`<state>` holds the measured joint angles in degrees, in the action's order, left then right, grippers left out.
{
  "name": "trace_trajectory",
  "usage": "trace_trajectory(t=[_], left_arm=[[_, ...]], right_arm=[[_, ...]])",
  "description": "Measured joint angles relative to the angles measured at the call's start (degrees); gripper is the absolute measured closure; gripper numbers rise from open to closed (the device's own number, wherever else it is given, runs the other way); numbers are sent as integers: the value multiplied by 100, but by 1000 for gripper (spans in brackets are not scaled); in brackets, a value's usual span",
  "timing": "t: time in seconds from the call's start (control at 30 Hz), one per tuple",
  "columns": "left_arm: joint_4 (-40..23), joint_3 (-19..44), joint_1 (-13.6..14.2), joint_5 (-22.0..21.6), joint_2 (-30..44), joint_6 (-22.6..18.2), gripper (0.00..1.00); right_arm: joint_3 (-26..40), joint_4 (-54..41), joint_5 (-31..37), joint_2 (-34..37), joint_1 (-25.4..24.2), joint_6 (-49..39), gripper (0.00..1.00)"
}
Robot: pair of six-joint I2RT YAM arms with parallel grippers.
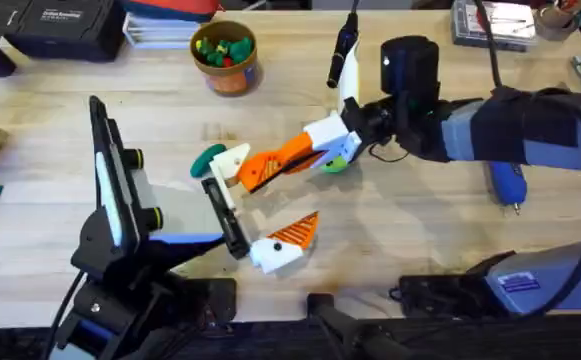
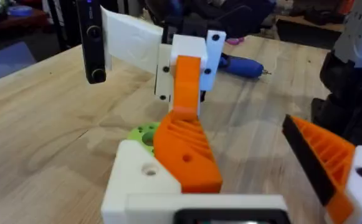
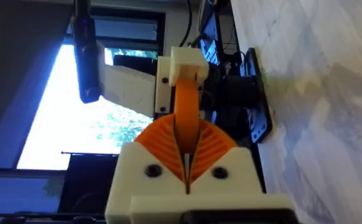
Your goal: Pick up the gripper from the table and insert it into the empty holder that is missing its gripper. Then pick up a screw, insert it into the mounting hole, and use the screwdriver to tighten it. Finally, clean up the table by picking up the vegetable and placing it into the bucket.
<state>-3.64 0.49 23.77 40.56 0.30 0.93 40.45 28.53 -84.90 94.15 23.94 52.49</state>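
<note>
Our right pincer [image 1: 292, 156] squeezes the orange gripper [image 1: 270, 163] against the holder [image 1: 232, 163]. Our left pincer [image 1: 260, 215] is spread wide.

bright green disc [image 1: 335, 163] on wooden table [image 1: 420, 230].

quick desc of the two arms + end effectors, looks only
Both arms are black with blue-grey link covers. The left gripper has cream-white finger mounts on a black jaw rail, with orange ribbed pads. The right gripper has matching white mounts with black screw holes and orange ribbed fingers. A black cable runs along the right arm.
</note>
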Motion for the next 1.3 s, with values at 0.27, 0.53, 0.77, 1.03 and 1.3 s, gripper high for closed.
trace_trajectory(t=[0.27,0.53,0.77,1.03,1.3], left_arm=[[0,0,-2,-72,2,-2,15],[2,0,-56,-305,2,44,15],[0,0,-79,-454,2,109,15],[0,0,-83,-516,2,147,15],[2,0,-108,-684,2,166,15]], right_arm=[[91,-4,285,0,75,28,992],[183,318,1007,0,452,268,992],[191,946,1376,192,531,748,992],[205,1040,1480,210,562,1003,992],[250,1047,1726,214,689,1075,992]])
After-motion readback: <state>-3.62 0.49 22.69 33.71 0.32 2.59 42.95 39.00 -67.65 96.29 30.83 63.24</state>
